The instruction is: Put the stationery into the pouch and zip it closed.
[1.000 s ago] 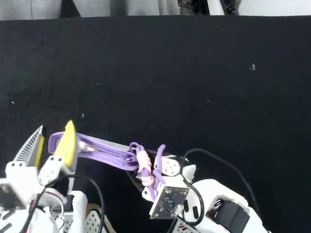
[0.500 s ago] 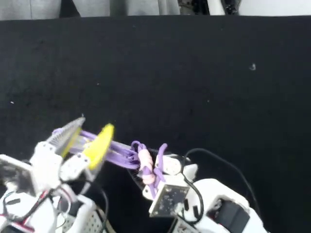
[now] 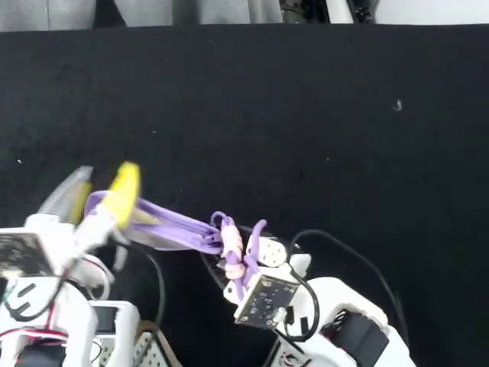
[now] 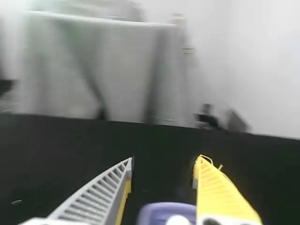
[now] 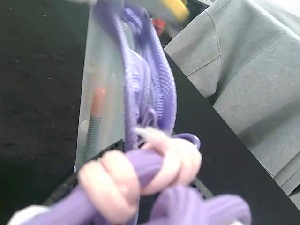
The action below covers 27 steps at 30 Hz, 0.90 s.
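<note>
A translucent purple pouch [image 3: 164, 226] hangs well above the black table [image 3: 306, 138] near its front edge, stretched between both arms. My right gripper [image 3: 230, 262] is shut on the pouch's end by the pink and purple cord [image 5: 140, 171]. Through the pouch wall [image 5: 101, 93] an orange piece of stationery [image 5: 97, 101] shows inside, beside the purple zipper [image 5: 157, 75]. My left gripper [image 3: 105, 176] is open, its grey finger [image 4: 101, 197] and yellow finger [image 4: 220, 197] on either side of the pouch's other end [image 4: 166, 213].
The black table stretches wide and bare beyond the pouch. Grey cloth [image 3: 191, 11] hangs past the table's far edge. The arms' white bases [image 3: 344, 321] and cables crowd the front edge.
My left gripper swung right along the pouch, then back left and farther from the front edge, staying open. The pouch and my right gripper shifted slightly away from the front edge.
</note>
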Available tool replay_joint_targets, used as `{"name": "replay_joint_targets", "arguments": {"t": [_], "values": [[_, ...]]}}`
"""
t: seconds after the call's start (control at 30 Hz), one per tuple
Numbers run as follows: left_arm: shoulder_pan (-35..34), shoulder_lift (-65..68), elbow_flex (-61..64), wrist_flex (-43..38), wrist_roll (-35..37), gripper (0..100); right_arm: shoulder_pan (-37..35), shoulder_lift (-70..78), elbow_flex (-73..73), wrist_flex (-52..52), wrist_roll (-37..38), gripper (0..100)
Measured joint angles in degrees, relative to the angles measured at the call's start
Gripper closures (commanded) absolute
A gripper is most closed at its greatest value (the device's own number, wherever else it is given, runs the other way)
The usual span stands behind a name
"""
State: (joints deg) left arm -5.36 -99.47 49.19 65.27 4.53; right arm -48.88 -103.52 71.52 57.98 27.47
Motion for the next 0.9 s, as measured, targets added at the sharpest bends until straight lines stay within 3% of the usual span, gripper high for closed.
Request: {"name": "replay_joint_targets", "arguments": {"t": [0.1, 0.17, 0.33, 0.53, 0.63, 0.77, 0.9], "values": [[-9.3, 0.6, -1.4, -0.3, 0.3, 78, 0.2, 0.0, 0.3, -0.3, 0.0, 98.8], [-12.0, 2.5, -3.2, 1.7, 0.6, 78, -0.1, 0.0, 0.3, -0.4, 0.1, 98.8], [-13.2, 14.7, -10.8, 8.0, 0.6, 78, -0.1, 0.0, 0.3, -0.5, 0.1, 98.8], [-13.2, 34.0, -24.6, 17.4, 0.7, 78, 6.0, 0.0, 1.1, -3.1, -2.4, 98.8], [-13.2, 39.6, -25.8, 20.3, -1.0, 78, 7.3, 0.0, 1.1, -3.5, -2.7, 98.8], [-13.3, 38.2, -25.5, 21.2, -2.0, 78, 8.8, 0.0, 1.1, -3.5, -3.3, 98.8], [-13.3, 28.3, -28.7, 21.8, -2.3, 78, 9.6, 0.0, 1.1, -4.0, -4.7, 98.8]]}}
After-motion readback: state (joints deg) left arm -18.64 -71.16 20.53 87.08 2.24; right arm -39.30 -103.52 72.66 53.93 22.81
